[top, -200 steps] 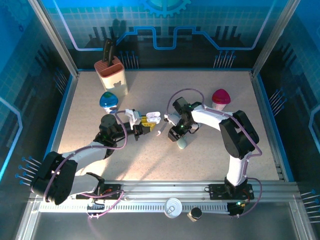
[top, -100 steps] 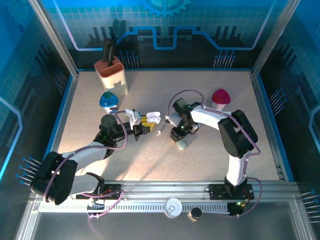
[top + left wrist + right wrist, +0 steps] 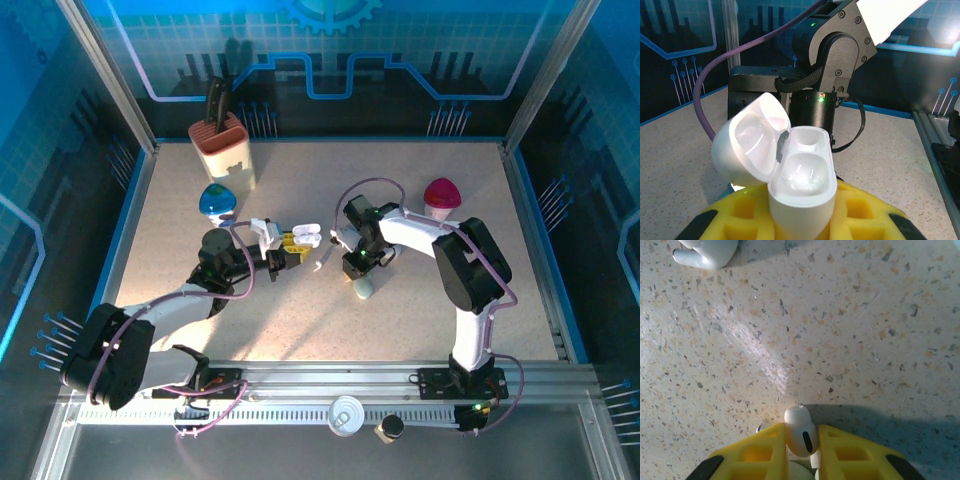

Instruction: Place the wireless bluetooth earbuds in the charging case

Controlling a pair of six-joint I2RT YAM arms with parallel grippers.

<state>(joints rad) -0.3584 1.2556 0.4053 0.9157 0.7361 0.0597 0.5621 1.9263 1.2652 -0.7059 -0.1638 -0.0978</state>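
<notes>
1. Earbud [image 3: 800, 429]: one is pinched between the fingers of the right gripper [image 3: 801, 441].
2. The left gripper [image 3: 802, 212] clamps the charging case [image 3: 802, 182], with the lid open.
3. I judge that the grasping step is in hand. Next, the stem must be lined up with a socket.

Clutter sitting around the speckled table [image 3: 300, 330]
A tan knife block [image 3: 224, 150] is standing far left, a dark handle [image 3: 217, 101] sticking up from it; a blue dome [image 3: 216, 201] is resting just before it, a magenta dome [image 3: 441, 194] is sitting far right, and a white disc [image 3: 346, 415] is lying by the near rail [image 3: 560, 380].
</notes>
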